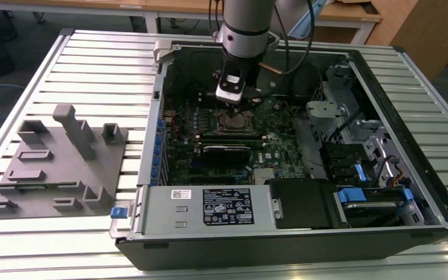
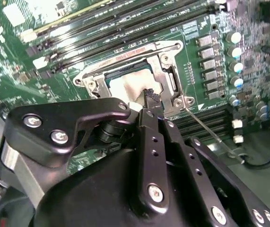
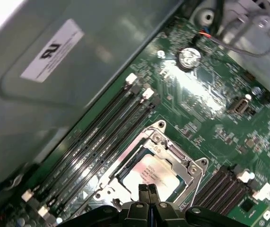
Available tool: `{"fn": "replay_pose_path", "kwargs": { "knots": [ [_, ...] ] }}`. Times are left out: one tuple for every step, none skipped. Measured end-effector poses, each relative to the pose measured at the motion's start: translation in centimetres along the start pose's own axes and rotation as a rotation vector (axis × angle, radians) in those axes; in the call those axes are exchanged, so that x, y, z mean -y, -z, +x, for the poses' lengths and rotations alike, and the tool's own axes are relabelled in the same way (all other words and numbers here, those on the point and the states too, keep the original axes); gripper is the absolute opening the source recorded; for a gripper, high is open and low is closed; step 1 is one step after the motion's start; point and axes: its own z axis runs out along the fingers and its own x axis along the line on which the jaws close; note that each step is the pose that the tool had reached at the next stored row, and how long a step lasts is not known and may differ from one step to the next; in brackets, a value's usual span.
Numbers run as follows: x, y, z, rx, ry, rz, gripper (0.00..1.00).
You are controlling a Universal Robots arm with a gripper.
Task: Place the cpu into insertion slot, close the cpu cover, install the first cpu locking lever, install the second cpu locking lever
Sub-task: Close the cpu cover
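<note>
My black end effector (image 3: 147, 189) is pinched together, empty; the thin silvery square cpu cover (image 3: 181, 164) lies just beneath, and a slip could scratch it.

A robotics lab — slotted aluminium bench (image 1: 100, 64), opened computer tower (image 1: 286, 248), wooden desks (image 1: 177, 7) behind

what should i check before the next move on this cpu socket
1. cpu seated in the insertion slot: ok, it lies flat inside.
2. cpu cover down over the chip: ok, the frame lies around it.
3. locking lever latched: not ok, the thin rod appears to angle away from the socket.
4. gripper shut: ok, tips together at the socket's edge.
5. Tips touching the cover: cannot tell.
</note>
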Motion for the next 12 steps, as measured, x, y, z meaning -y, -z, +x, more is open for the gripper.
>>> {"fn": "replay_pose_path", "kwargs": {
  "knots": [
    [0.0,0.0,0.0,-0.0004,0.019,0.0001,0.11],
    [0.0,0.0,0.0,-0.0008,0.038,0.0002,0.11],
    [0.0,0.0,0.0,-0.0012,0.055,0.0003,0.11],
    [0.0,0.0,0.0,-0.0013,0.064,0.0003,0.11],
    [0.0,0.0,0.0,-0.0014,0.065,0.0004,0.11],
    [0.0,0.0,0.0,-0.0014,0.065,0.0003,0.11],
    [0.0,0.0,0.0,-0.0014,0.065,0.0003,0.11],
    [0.0,0.0,0.0,-0.0014,0.065,0.0003,0.11],
    [0.0,0.0,0.0,-0.0014,0.066,0.0003,0.11],
    [0.0,0.0,0.0,-0.0014,0.066,0.0003,0.11],
    [0.0,0.0,0.0,-0.0014,0.066,0.0004,0.11],
    [0.0,0.0,0.0,-0.0014,0.066,0.0003,0.11]
  ]
}}
